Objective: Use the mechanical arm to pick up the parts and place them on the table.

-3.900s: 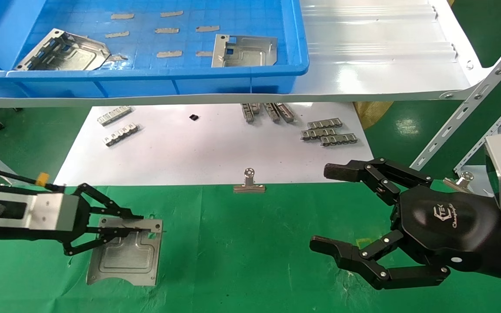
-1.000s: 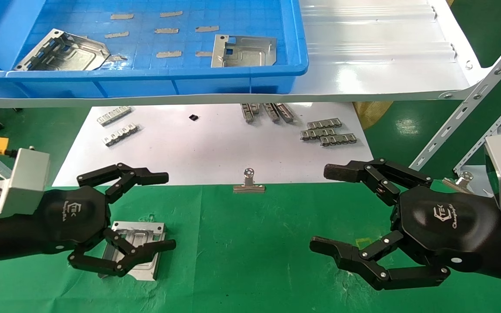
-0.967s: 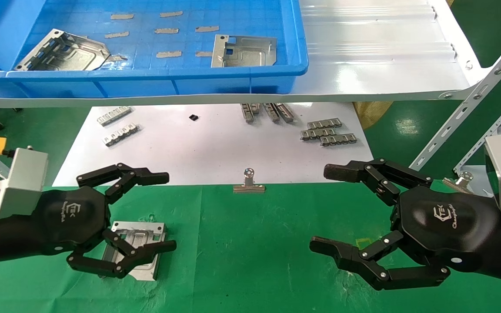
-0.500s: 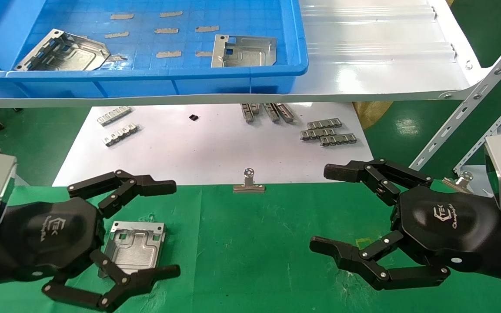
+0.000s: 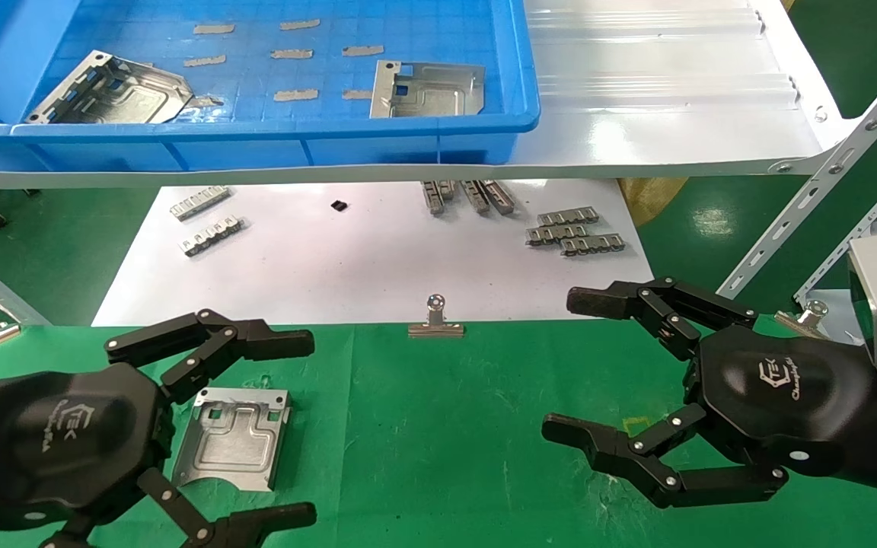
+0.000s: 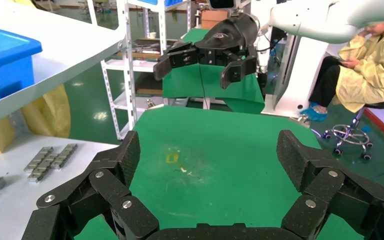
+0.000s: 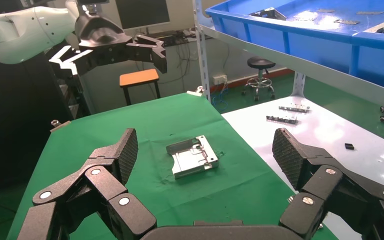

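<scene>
Silvery plate (image 5: 231,438) flat on green table (image 5: 438,426), well below left gripper (image 5: 256,434), not between the spread fingers, untouched. Left gripper wide, holding nothing, raised high at the near left corner. Two more plates up in blue tray (image 5: 423,141) on the shelf: one at tray's left (image 5: 111,90), tilted, one near tray's right wall (image 5: 427,89), long axis running left to right, flange toward the left. Both well apart from either gripper, forward and above. Right gripper (image 5: 583,373) (image 6: 205,57) wide, empty, hovering over the table's right side; seen from the left wrist too. Judged nearer to the right-hand tray plate; left arm nearer to the tilted one. Next pick likely calls for a reach up and forward over the tray's front wall. White board (image 5: 377,259) between tray and table carries small strips (image 5: 575,230) and a clip (image 5: 436,318) at its near edge.
</scene>
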You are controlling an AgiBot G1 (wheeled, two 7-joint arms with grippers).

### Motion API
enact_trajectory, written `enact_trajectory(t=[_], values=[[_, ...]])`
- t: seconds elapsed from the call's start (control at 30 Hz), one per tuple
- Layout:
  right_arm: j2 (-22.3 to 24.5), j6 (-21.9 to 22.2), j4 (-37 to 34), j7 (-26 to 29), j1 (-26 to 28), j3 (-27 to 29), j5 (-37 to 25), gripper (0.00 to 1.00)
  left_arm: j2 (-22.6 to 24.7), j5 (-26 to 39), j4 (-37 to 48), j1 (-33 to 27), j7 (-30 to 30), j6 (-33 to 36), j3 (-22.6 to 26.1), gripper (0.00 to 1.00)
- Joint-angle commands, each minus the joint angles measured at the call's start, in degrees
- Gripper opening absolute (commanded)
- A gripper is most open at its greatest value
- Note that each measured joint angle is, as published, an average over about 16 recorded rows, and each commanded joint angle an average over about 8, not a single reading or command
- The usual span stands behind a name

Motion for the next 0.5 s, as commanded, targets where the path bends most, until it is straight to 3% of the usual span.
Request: enact_trajectory(t=[0.03, 0.5], values=[[0.0, 0.0, 0.0, 0.0, 0.0, 0.0, 0.0, 1.00, 0.0, 0.0, 0.2, -0.1, 0.1, 0.0, 0.1, 1.00], [0.0, 0.0, 0.0, 0.0, 0.0, 0.0, 0.0, 1.00, 0.2, 0.4, 1.1, -0.6, 0.5, 0.1, 0.6, 1.00]])
